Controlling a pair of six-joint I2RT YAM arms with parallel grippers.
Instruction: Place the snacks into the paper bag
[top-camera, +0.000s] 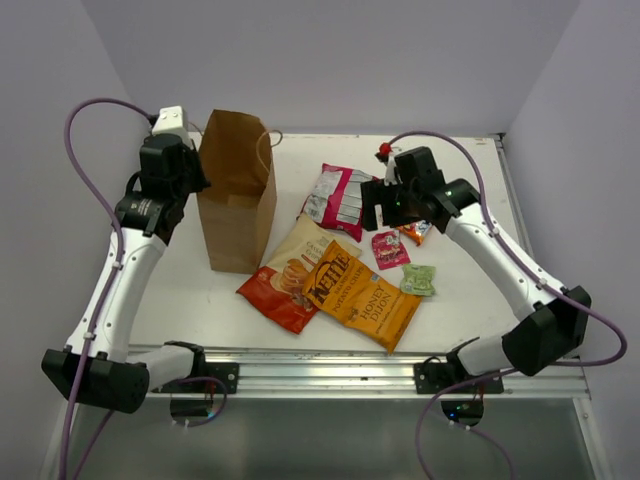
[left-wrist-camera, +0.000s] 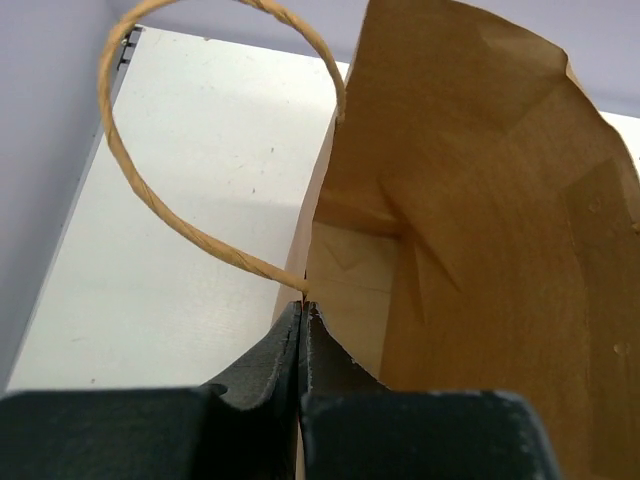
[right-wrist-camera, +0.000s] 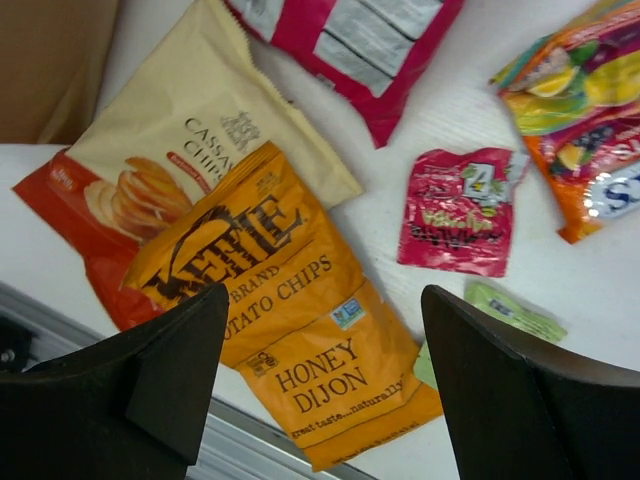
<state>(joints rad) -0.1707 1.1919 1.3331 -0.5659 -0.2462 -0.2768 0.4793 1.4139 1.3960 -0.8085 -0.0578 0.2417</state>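
Six snack packets (top-camera: 345, 270) flat on table (top-camera: 200, 300), just right of upright paper bag (top-camera: 236, 195); none inside. Left gripper (left-wrist-camera: 302, 320) pinched shut on bag rim by handle. Right gripper (right-wrist-camera: 322, 350) spread wide above orange Kettle bag (right-wrist-camera: 270, 270). Likely light, puffy, slippery, crushable; best pinched at crimped end seam.

One brown paper bag (top-camera: 237, 195). Three big bags: Kettle chips (top-camera: 365, 295), cassava chips (top-camera: 285, 275), pink-and-white bag (top-camera: 335, 197). Three little ones: pink packet (top-camera: 389, 249), green packet (top-camera: 418, 280), orange packet (top-camera: 419, 233).

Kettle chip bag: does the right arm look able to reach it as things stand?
Probably yes: the open right gripper hovers close by, and the Kettle bag lies uncovered, nothing between them.
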